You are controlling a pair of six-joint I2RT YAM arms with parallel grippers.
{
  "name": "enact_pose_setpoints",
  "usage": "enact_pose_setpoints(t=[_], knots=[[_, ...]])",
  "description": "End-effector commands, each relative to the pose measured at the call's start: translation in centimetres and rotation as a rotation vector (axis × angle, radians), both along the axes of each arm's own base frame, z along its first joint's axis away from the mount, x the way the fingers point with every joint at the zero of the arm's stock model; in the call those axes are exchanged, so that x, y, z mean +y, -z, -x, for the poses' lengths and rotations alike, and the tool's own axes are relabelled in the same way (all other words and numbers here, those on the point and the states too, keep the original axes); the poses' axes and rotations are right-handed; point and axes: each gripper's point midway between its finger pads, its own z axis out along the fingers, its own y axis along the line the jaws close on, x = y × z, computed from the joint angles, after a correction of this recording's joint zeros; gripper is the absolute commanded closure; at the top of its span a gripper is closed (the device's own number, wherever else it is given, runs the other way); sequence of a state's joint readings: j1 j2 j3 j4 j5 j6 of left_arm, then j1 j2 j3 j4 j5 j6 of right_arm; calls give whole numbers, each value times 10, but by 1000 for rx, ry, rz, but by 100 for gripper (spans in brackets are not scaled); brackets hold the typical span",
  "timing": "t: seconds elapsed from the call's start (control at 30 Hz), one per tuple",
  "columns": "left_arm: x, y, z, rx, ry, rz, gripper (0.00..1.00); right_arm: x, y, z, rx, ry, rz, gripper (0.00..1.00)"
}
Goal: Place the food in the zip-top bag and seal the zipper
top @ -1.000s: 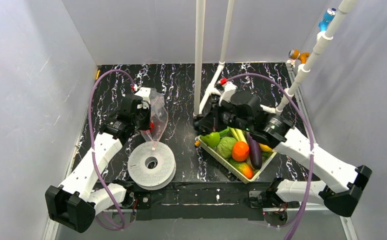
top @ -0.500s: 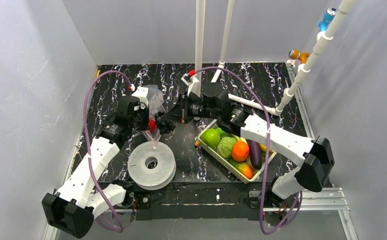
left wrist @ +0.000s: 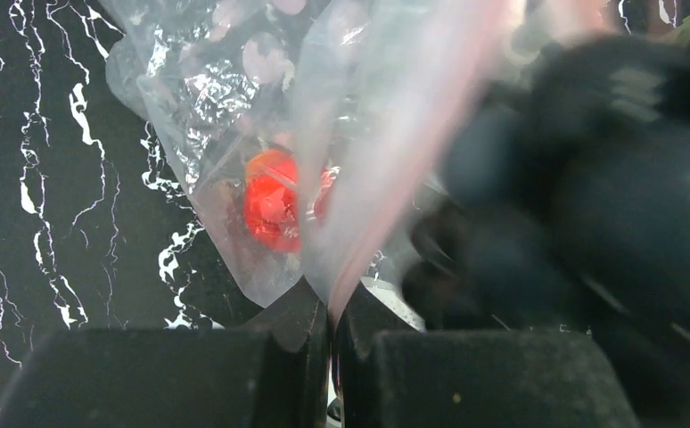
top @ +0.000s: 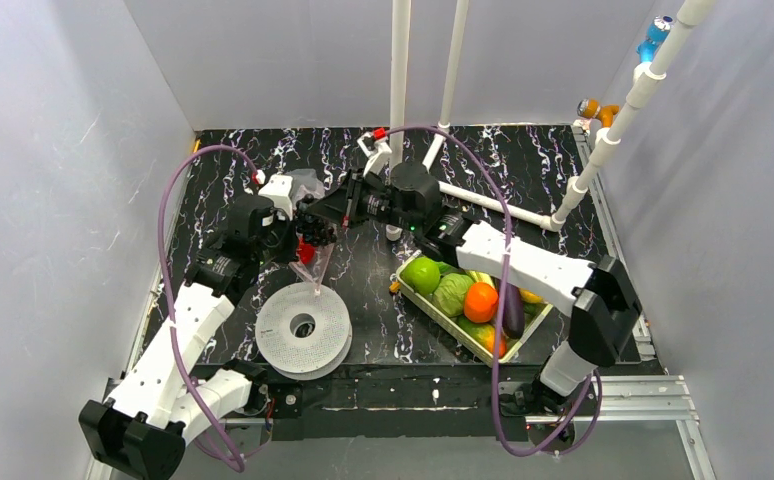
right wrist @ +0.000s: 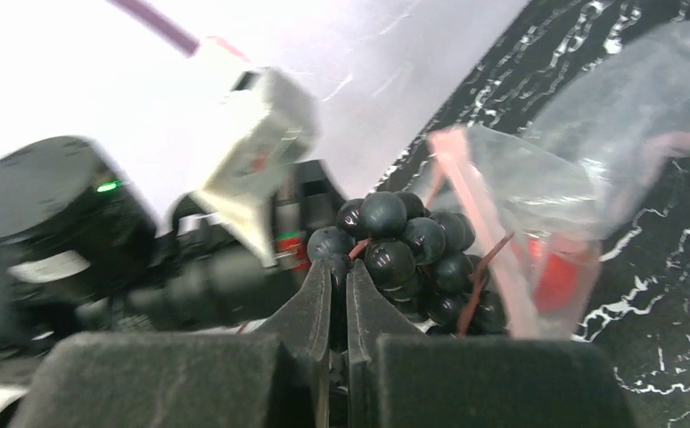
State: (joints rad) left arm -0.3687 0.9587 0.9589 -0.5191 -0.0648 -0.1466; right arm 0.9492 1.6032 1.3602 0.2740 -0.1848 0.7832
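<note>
Zip-top bag (left wrist: 199, 116) clamped in left hand (left wrist: 331, 308); right hand (right wrist: 340, 276) clamped on grapes (right wrist: 404, 250); black marbled tabletop (top: 523, 160), grey walls (top: 63, 150).

In the left wrist view the grapes are a dark smear with no readable edges. The zip-top bag (left wrist: 225, 116) runs off the top edge, and the red piece (left wrist: 275, 201) inside it is hazy behind crinkles. In the right wrist view the left arm (right wrist: 65, 223) is blurred, and the dark grapes (right wrist: 404, 254) cover part of the bag's mouth.
</note>
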Motion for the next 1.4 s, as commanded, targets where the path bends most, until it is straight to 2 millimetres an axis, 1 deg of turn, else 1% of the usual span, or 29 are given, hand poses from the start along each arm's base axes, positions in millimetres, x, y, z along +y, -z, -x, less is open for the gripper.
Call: enact_pose_setpoints(t=[0.0, 0.07, 0.2, 0.3, 0.4, 0.53, 0.6, 0.77, 0.8, 0.87, 0.93, 1.0, 1.07, 1.17, 1.23, 1.3, 1.37], knots=[[-2, -11, 2, -47, 7, 29, 100, 12, 10, -22, -38, 77, -6, 99], [-2, -11, 2, -50, 7, 30, 100, 16, 25, -23, -18, 83, 23, 99], [-4, -13, 3, -54, 16, 40, 100, 15, 53, -34, 18, 149, 97, 99], [-7, -13, 4, -51, 30, 50, 100, 16, 67, -43, 37, 190, 167, 99], [-11, -15, 5, -56, 50, 66, 100, 25, 73, -46, 32, 188, 235, 99], [-11, -17, 5, -69, 54, 69, 100, 39, 94, -40, 34, 145, 356, 99], [-11, -18, 6, -75, 55, 71, 100, 43, 100, -35, 31, 126, 385, 99], [-9, -19, 6, -82, 46, 68, 100, 39, 118, -29, 48, 101, 444, 99], [-8, -19, 5, -83, 41, 65, 100, 38, 122, -28, 48, 90, 461, 97], [-7, -17, 5, -80, 33, 62, 100, 37, 128, -22, 49, 54, 490, 86], [-7, -16, 4, -77, 32, 59, 100, 34, 130, -18, 56, 32, 532, 74], [-6, -15, 3, -73, 27, 54, 100, 27, 126, -17, 61, 35, 570, 62], [-3, -10, 2, -58, 10, 38, 100, 20, 116, -13, 59, 32, 583, 52], [2, -3, -1, -25, -20, 8, 100, 3, 99, -8, 43, 50, 593, 42], [3, 1, -2, -5, -28, -4, 100, -11, 90, -3, 33, 63, 602, 37], [3, 3, -2, 2, -31, -8, 100, -26, 78, 5, 22, 65, 600, 36], [4, 5, -3, 5, -35, -12, 100, -43, 73, 13, 19, 71, 608, 36]])
